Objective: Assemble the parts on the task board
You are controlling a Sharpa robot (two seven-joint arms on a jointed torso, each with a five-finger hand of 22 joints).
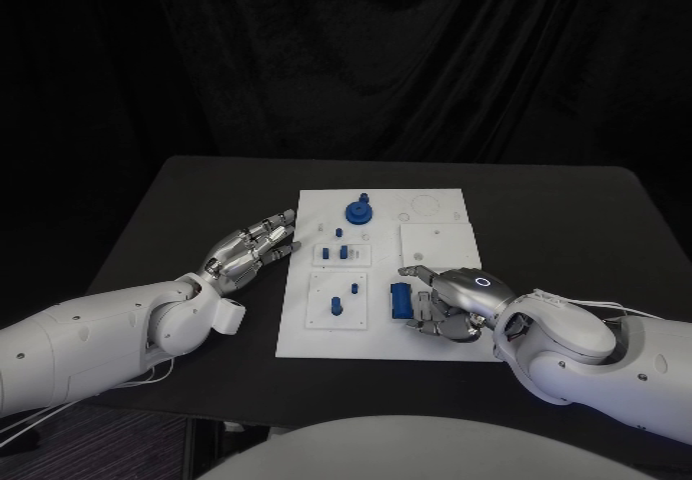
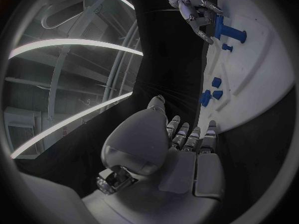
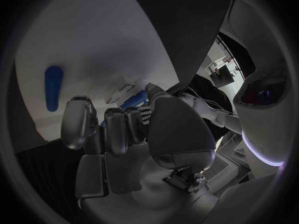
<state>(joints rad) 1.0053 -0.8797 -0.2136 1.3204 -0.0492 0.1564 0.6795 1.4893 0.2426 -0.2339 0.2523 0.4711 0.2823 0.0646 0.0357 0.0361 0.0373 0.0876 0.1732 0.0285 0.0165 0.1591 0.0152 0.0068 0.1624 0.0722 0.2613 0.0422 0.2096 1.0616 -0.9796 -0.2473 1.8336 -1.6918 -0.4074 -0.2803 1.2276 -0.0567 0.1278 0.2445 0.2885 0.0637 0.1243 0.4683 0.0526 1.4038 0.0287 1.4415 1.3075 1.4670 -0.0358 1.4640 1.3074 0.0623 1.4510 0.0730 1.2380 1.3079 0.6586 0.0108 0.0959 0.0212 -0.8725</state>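
Observation:
The white task board (image 1: 433,235) lies in the middle of the black table. A blue round part (image 1: 358,211) stands near its far edge, with small blue pieces (image 1: 338,253) behind a blue peg and oblong piece (image 1: 338,306). My right hand (image 1: 453,298) hovers over the board's near right part, thumb and curled fingers partly closed beside a blue block (image 1: 400,300). In the right wrist view that block (image 3: 132,102) peeks out between the fingers (image 3: 115,127), and the oblong piece (image 3: 54,81) lies beyond. My left hand (image 1: 257,247) lies at the board's left edge, fingers stretched out, holding nothing.
The board's far right part holds pale recessed plates (image 1: 436,240) with no blue pieces. Bare black table (image 1: 577,230) runs round the board on all sides. The left wrist view shows my left hand (image 2: 181,149) beside the board (image 2: 261,84), and my right hand (image 2: 196,7) at the block.

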